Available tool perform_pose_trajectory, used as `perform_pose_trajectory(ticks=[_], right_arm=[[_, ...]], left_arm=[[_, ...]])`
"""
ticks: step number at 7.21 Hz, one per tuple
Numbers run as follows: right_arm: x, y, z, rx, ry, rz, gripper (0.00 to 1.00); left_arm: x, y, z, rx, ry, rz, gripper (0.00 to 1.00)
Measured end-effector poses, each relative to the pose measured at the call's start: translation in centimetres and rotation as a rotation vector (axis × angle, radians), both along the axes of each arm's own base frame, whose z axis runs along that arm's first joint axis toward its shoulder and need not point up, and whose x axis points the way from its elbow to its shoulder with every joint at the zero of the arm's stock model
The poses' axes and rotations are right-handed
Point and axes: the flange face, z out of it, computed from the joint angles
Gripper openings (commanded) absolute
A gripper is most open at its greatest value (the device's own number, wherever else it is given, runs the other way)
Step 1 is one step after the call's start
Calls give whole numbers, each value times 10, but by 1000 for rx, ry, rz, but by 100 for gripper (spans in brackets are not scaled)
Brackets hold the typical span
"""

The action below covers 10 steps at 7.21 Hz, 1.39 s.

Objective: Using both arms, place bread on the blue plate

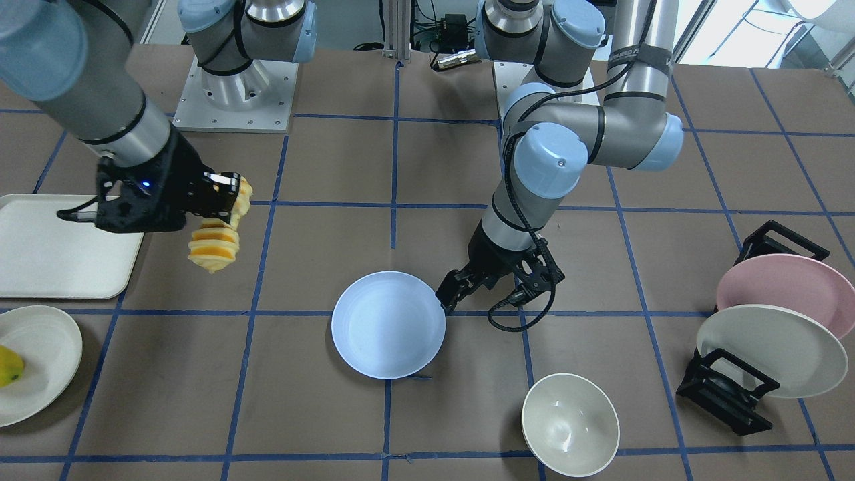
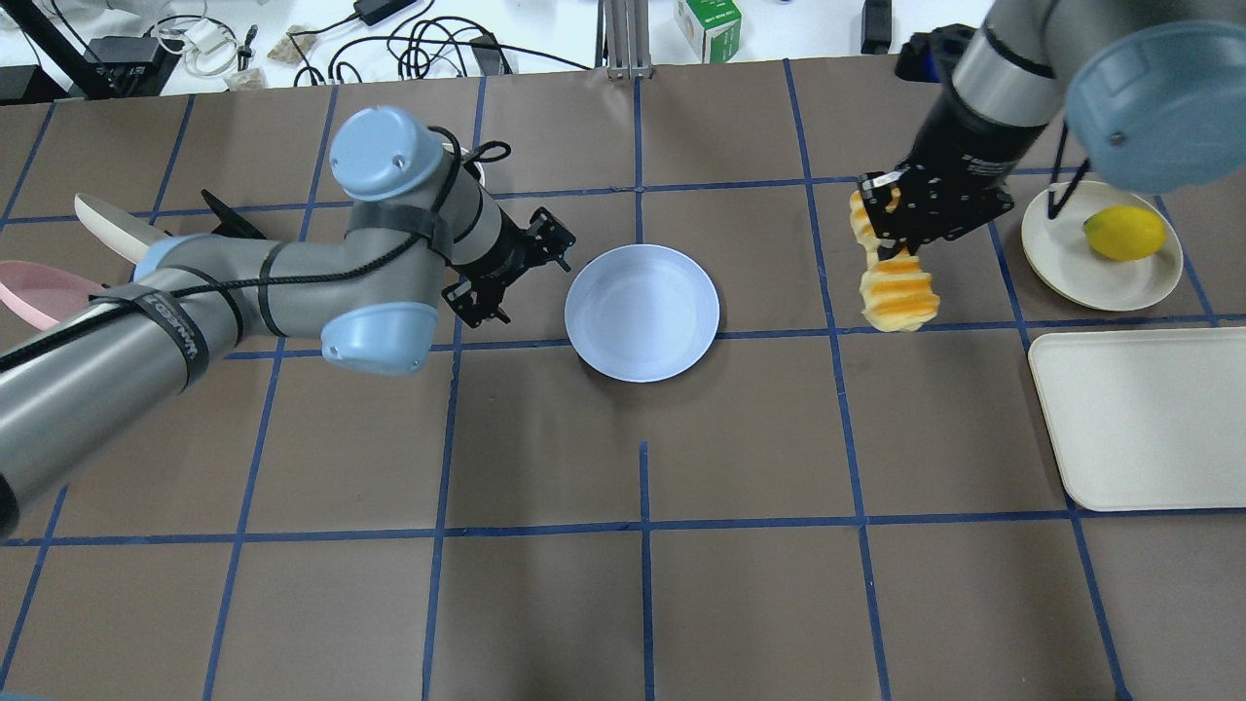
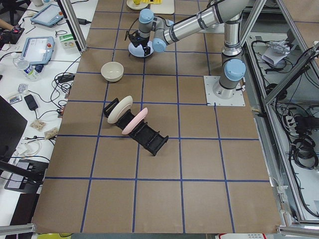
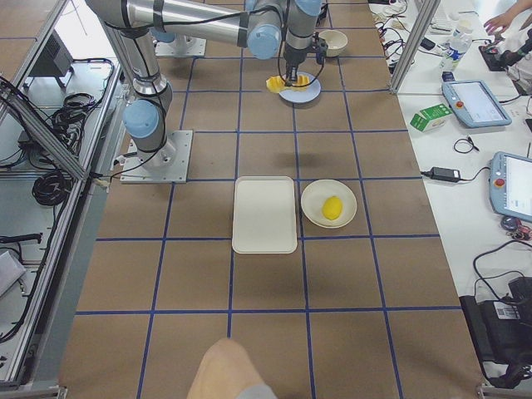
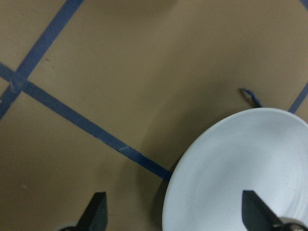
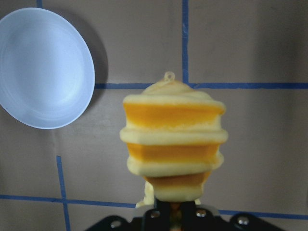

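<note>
The bread (image 1: 214, 246) is a sliced yellow-orange loaf that hangs in the air from my right gripper (image 1: 230, 197), which is shut on its middle. It also shows in the overhead view (image 2: 900, 297) and fills the right wrist view (image 6: 172, 144). The blue plate (image 1: 388, 325) lies flat and bare mid-table, well to the side of the bread (image 2: 642, 312). My left gripper (image 1: 491, 290) is open and low at the plate's edge. In the left wrist view the plate's rim (image 5: 202, 159) lies between its two fingertips (image 5: 96, 211).
A cream tray (image 1: 53, 247) and an off-white plate (image 1: 47, 374) with a yellow fruit (image 2: 1124, 234) lie on my right side. A cream bowl (image 1: 570, 424) and a black rack (image 1: 728, 394) holding a pink plate (image 1: 788, 284) and an off-white plate stand on my left side.
</note>
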Motion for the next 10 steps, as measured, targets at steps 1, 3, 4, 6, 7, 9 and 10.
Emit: perform_pose_trajectory(ticks=[1, 3, 4, 6, 7, 9, 10], right_arm=[[46, -5, -16, -20, 6, -21, 0], [121, -9, -57, -42, 6, -68, 0], [155, -10, -83, -51, 3, -79, 0], [195, -14, -130, -51, 0, -94, 0], [201, -20, -146, -67, -7, -95, 0], [210, -27, -176, -81, -15, -94, 0], [211, -27, -185, -77, -13, -94, 42]], left_arm=[[18, -15, 41, 44, -24, -46, 100], [59, -24, 113, 98, -79, -138, 100], [75, -21, 140, 110, -94, -151, 100], [99, -7, 182, 113, -130, -142, 100], [106, 3, 196, 118, -140, -165, 100], [116, 14, 213, 100, -154, -260, 100], [119, 18, 219, 92, -170, -291, 100]])
